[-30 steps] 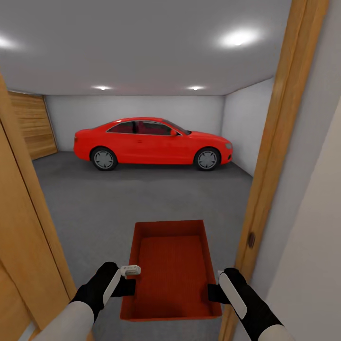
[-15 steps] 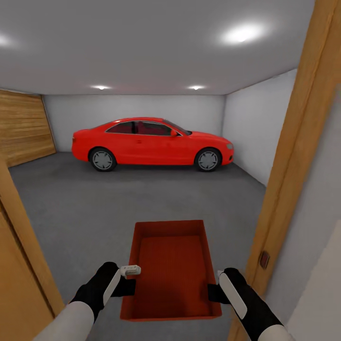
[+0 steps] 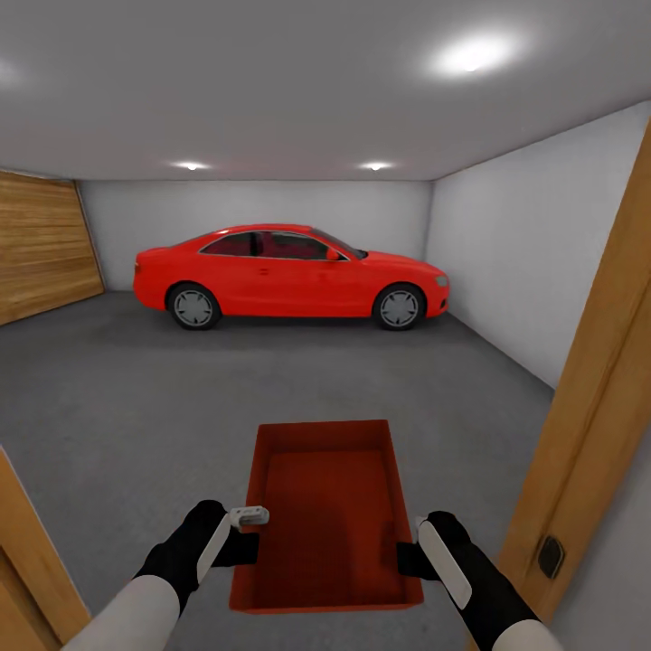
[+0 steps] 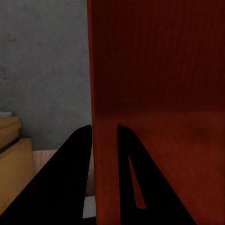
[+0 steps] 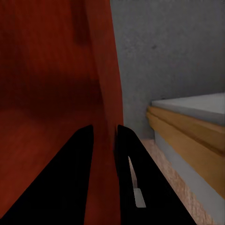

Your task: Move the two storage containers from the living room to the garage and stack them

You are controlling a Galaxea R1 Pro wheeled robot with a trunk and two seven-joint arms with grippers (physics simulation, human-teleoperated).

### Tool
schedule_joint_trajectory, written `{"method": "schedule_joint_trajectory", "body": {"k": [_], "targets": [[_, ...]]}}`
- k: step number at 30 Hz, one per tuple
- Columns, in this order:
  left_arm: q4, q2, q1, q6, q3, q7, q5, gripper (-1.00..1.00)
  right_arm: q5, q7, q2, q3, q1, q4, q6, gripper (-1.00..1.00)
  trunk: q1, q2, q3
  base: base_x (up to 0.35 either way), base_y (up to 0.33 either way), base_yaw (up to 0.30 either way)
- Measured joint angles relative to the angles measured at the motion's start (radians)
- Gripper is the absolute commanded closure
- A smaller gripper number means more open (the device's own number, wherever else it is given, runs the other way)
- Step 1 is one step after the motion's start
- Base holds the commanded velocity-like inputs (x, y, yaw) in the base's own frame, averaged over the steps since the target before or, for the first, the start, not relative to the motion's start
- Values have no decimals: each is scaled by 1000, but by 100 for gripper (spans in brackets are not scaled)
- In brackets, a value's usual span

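Gripping 1 storage container point(image 3: 327, 524) (both side walls): left gripper point(image 3: 242, 535), right gripper point(image 3: 409, 551).

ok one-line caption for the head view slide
Both pincers, left and right, carry an orange-red container into a garage with a red car.

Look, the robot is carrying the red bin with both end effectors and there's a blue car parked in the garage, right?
Almost. The car is red, not blue, as the head view shows. The left end effector and right end effector do carry the red bin.

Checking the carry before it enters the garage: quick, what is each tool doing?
Left tool: closed on the storage container's left wall.
Right tool: closed on its right wall.
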Motion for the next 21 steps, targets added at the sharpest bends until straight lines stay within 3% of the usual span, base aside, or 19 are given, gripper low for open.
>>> {"method": "schedule_joint_trajectory", "body": {"k": [9,16,21], "targets": [[0,0,0,0,0,0,0,100,0,0,0,0,0,0,0,100,0,0,0,7,16,0],[0,0,0,0,0,1,0,100,-1,0,0,0,0,0,-1,100,0,0,0,56,225,0],[0,0,0,0,0,0,0,100,0,0,0,0,0,0,0,100,0,0,0,18,68,0]]}}
